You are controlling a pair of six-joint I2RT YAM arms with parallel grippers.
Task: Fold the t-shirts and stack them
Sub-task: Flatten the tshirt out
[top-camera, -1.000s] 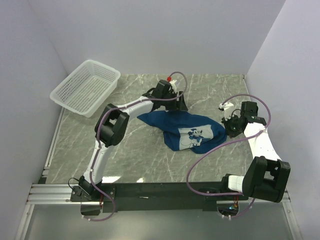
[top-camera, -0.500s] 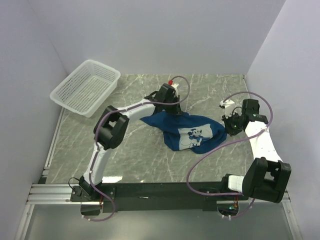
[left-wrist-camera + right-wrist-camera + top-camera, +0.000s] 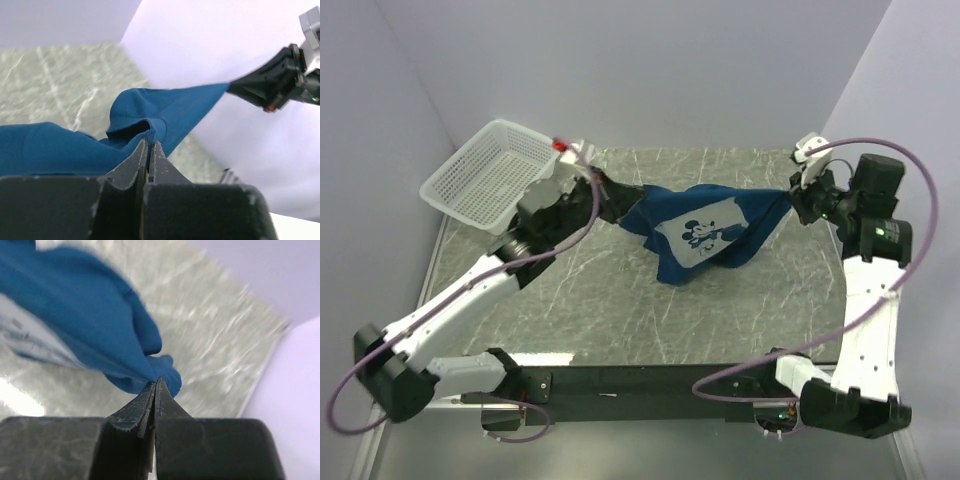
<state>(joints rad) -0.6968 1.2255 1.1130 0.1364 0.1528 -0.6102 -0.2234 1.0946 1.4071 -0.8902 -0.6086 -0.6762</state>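
Observation:
A dark blue t-shirt [image 3: 705, 230] with a pale chest print of a cartoon mouse [image 3: 700, 235] hangs stretched in the air between both arms, sagging in the middle above the marble table. My left gripper [image 3: 607, 200] is shut on its left end; in the left wrist view the jaws [image 3: 149, 142] pinch a hem fold of the t-shirt [image 3: 150, 112]. My right gripper [image 3: 796, 203] is shut on its right end; in the right wrist view the closed tips [image 3: 156, 382] bite the blue cloth [image 3: 100, 335].
A white mesh basket [image 3: 490, 175] stands at the back left of the marble table [image 3: 620, 310], close behind my left wrist. Pale walls close the back and both sides. A black rail with the arm bases runs along the near edge.
My left gripper shut on the shirt's left end. Both arms then rose and drew apart, lifting the crumpled shirt off the table and pulling it taut; the print now faces the top camera.

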